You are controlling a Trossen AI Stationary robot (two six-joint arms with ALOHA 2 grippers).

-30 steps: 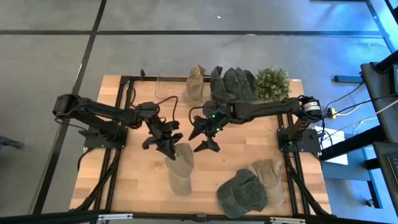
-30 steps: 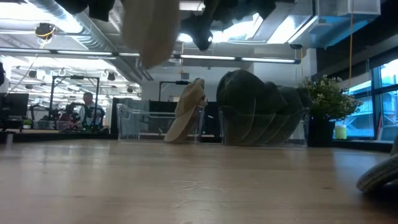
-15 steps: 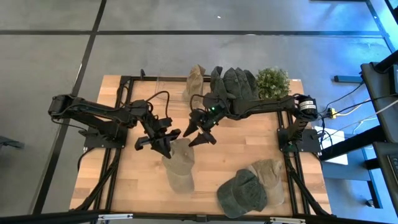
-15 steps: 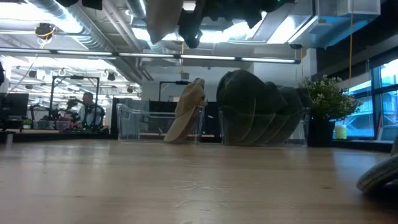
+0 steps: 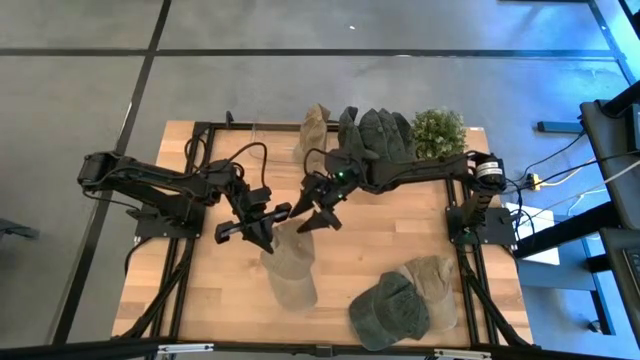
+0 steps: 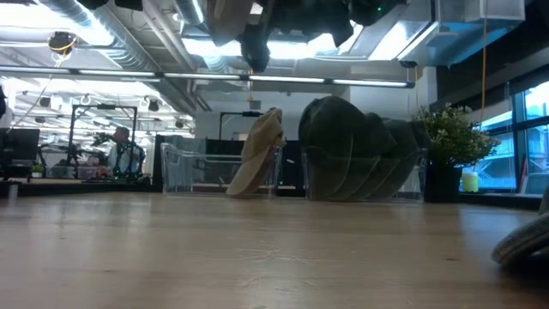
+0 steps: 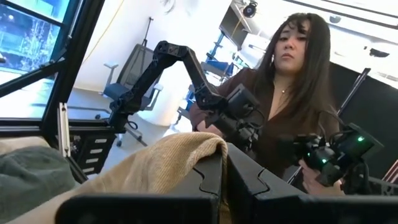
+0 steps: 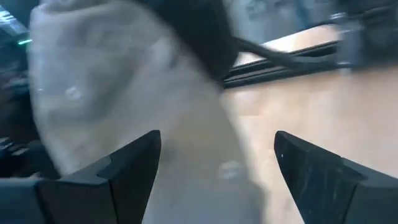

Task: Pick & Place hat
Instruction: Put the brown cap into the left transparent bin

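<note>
A tan hat (image 5: 287, 268) is in the air over the middle of the table; in the low view only its lower part (image 6: 225, 19) shows, at the top edge. My left gripper (image 5: 262, 226) is shut on its far end, and the left wrist view (image 7: 224, 180) shows tan cloth at the fingers. My right gripper (image 5: 306, 214) is open just right of the hat's far end. In the right wrist view (image 8: 217, 168) the hat (image 8: 124, 93) fills the space ahead of its spread fingers. Whether they touch it, I cannot tell. My left gripper pinches the tan hat's cloth at its far end (image 7: 186, 155) between its two shut fingers, coming from the table's left and pointing roughly level. A fold of cloth bulges over the fingers. The hat is lifted clear of the table and hangs below the fingers.
Clear bins along the far edge hold an upright tan hat (image 5: 315, 133) and a row of dark green hats (image 5: 375, 135), with a potted plant (image 5: 438, 133) beside them. A green cap (image 5: 388, 310) and a tan cap (image 5: 432, 283) lie near the right near corner. A person shows in the left wrist view.
My left gripper has risen with the hat and shifted slightly toward the table's left. In the low view the hat has climbed almost out of the picture's top. My right gripper has stayed open and moved left toward the hat's far end.
</note>
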